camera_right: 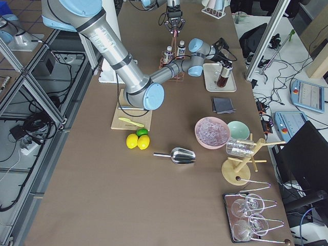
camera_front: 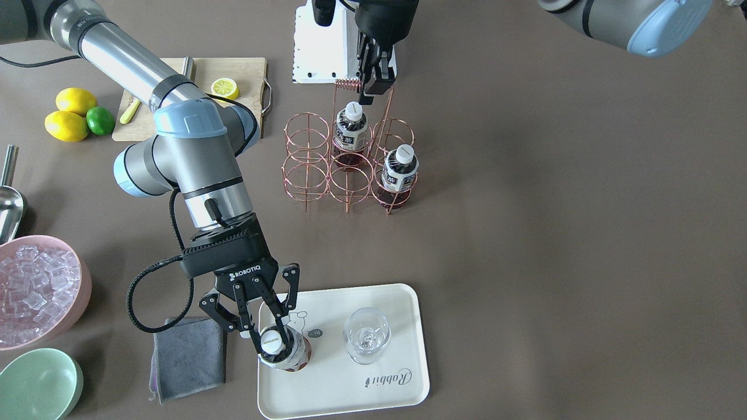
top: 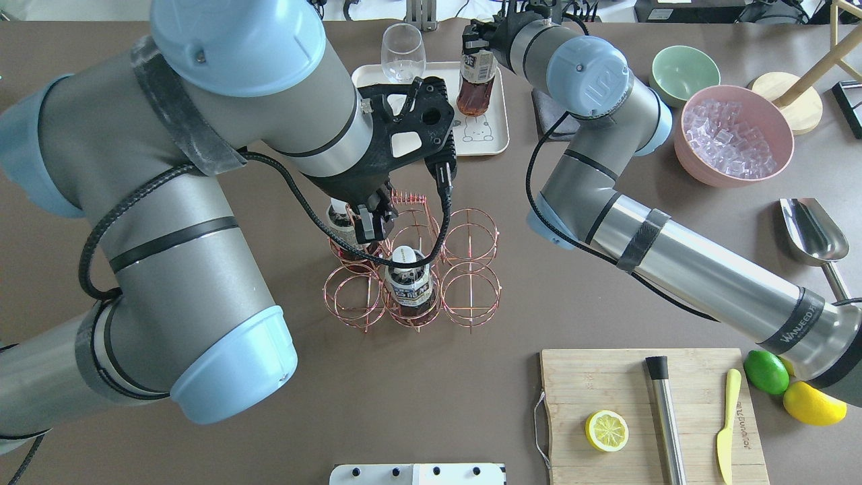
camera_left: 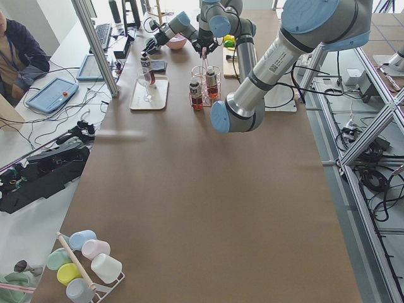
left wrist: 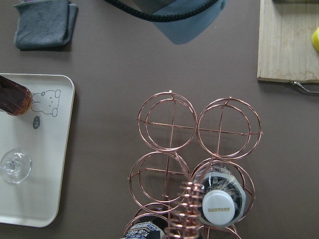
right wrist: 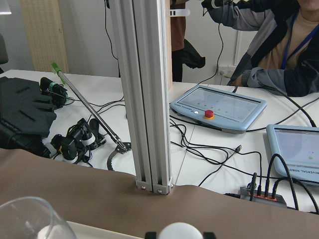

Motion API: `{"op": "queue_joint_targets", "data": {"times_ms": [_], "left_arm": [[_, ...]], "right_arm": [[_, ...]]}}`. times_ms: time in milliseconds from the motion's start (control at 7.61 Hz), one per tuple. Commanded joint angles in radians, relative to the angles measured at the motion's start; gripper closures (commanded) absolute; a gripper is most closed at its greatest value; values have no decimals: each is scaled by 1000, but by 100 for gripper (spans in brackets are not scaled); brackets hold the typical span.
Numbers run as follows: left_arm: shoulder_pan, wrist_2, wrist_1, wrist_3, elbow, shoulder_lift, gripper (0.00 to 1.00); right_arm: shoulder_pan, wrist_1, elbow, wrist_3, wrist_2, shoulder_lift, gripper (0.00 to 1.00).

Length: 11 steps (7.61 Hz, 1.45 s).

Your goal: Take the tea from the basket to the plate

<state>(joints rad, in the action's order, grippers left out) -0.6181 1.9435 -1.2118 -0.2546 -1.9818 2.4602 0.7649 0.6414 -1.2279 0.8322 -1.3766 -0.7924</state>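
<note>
The tea bottle stands on the cream plate, next to its bear drawing. My right gripper is shut on the bottle's white-capped neck; both show in the overhead view, the bottle under the gripper. The copper wire basket holds two more tea bottles. My left gripper is shut on the basket's raised handle, beside its coil. In the left wrist view the coil and a bottle cap sit at the bottom.
A wine glass stands on the plate right of the bottle. A grey cloth, a pink bowl of ice and a mint-green bowl lie beside the plate. A cutting board with a lemon half is behind the basket.
</note>
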Motion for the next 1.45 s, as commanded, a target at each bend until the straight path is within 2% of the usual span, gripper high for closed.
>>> {"op": "queue_joint_targets", "data": {"times_ms": [0,131,263,657,920,1051,1182,1314], "left_arm": [[0,-2,0,0,0,2,100],[0,-6,0,0,0,0,100],[0,-6,0,0,0,2,100],[-11,-8,6,0,-5,2,100],[-43,-8,27,-5,-18,3,100],[-60,-8,52,-11,-31,3,100],[-83,-6,63,-12,-38,3,100],[-118,-6,70,-15,-48,0,100]], "right_arm": [[-18,0,2,-1,19,1,93],[-19,0,2,1,25,1,34],[-19,-3,2,-1,25,2,0],[-26,-5,-8,-4,24,-1,0],[-19,6,-63,-12,-5,-14,0],[-7,23,-117,-10,-40,-52,0],[22,126,-237,-7,-102,-95,0],[37,264,-393,1,-122,-155,0]]}}
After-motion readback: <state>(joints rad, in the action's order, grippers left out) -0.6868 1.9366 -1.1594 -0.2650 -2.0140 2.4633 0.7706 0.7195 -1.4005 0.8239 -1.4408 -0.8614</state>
